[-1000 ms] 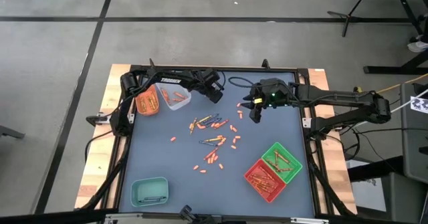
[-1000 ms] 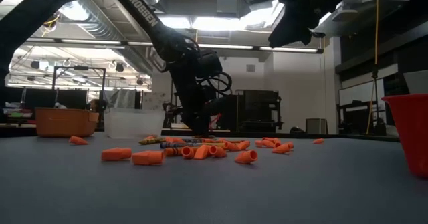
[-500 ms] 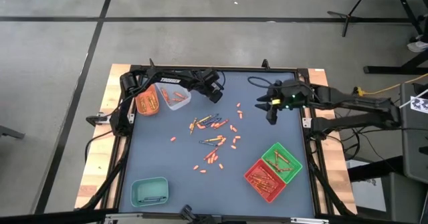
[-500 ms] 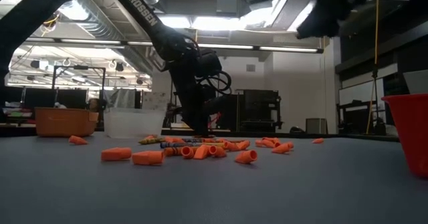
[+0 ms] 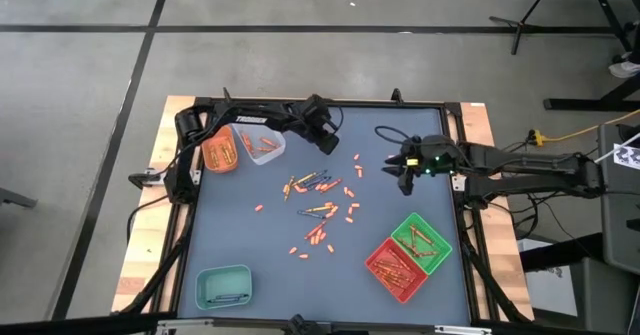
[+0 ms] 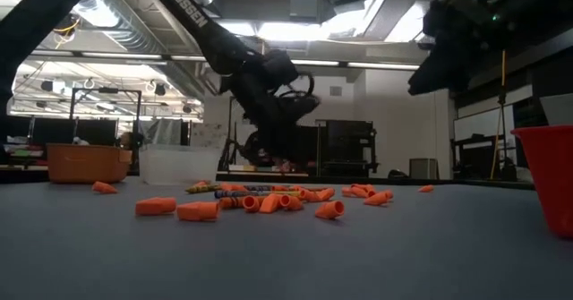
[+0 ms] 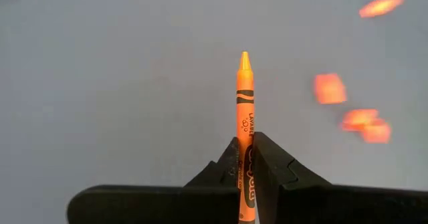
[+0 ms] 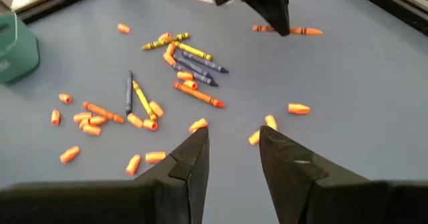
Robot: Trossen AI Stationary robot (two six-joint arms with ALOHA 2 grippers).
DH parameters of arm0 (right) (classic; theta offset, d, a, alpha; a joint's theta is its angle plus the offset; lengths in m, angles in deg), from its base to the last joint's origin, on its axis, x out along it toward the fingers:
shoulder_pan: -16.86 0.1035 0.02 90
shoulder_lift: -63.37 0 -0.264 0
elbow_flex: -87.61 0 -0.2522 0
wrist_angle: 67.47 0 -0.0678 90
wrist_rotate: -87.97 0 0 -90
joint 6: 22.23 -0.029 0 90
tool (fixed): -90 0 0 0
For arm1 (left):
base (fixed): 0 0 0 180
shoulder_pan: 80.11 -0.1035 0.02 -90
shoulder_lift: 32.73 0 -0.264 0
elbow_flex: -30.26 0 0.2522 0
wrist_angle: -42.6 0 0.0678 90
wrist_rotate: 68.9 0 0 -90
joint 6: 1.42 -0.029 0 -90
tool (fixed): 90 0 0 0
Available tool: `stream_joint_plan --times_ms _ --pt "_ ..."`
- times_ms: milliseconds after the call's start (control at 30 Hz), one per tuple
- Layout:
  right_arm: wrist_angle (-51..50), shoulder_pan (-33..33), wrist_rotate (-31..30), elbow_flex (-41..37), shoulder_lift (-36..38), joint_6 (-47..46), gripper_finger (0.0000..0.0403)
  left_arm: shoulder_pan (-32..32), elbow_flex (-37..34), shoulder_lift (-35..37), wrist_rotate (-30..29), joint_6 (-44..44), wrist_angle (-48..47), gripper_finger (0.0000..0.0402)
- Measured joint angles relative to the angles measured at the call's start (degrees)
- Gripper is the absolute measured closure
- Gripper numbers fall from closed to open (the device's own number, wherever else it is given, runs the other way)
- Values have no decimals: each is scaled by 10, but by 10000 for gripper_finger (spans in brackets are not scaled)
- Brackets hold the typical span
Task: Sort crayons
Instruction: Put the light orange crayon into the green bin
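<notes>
- since a second ago the right claw (image 5: pixel 403 172) has drawn back from the middle of the table toward its right edge, and the left claw (image 5: pixel 328 141) has lifted off the scattered pile with a crayon.
- left claw, seen from its own wrist camera, has its two fingers (image 7: pixel 231 167) closed tight on an orange crayon (image 7: pixel 245 110); the stick runs straight out past the fingertips, point forward, above bare grey table (image 7: pixel 120 83).
- from the right wrist camera the same crayon (image 8: pixel 287 30) shows level in the air, pinched by the left claw (image 8: pixel 281 27) and clear of the table.
- right claw (image 8: pixel 231 144) hangs with fingers a narrow gap apart and nothing between them, over the table near its right edge.
- loose eraser caps and crayons (image 5: pixel 320 210) lie strewn across the middle of the table: mostly short orange caps, with a few yellow and dark blue sticks (image 8: pixel 194 63) bunched together.
- more crayons rest in the orange tray (image 5: pixel 219 153) and the clear tray (image 5: pixel 262 146) at the far left, and in the green tray (image 5: pixel 424 239) and red tray (image 5: pixel 397 268) at the near right.
- teal tray (image 5: pixel 223 286) sits at the near left corner, well apart from the pile.
</notes>
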Motion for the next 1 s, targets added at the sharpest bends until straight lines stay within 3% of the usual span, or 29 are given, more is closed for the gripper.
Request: stream_joint_plan --times_ms 167,300,567,1000 --pt "85 0 0 -49 -3 -25 271 19 0 0 91 9 83 401" --pt "129 0 -1 -76 -3 -44 271 48 1 1 115 9 179 399" --pt "238 0 -5 -95 -3 -46 271 110 1 1 85 9 360 394" --pt "297 0 22 -96 -3 -41 271 154 2 2 7 39 555 393"
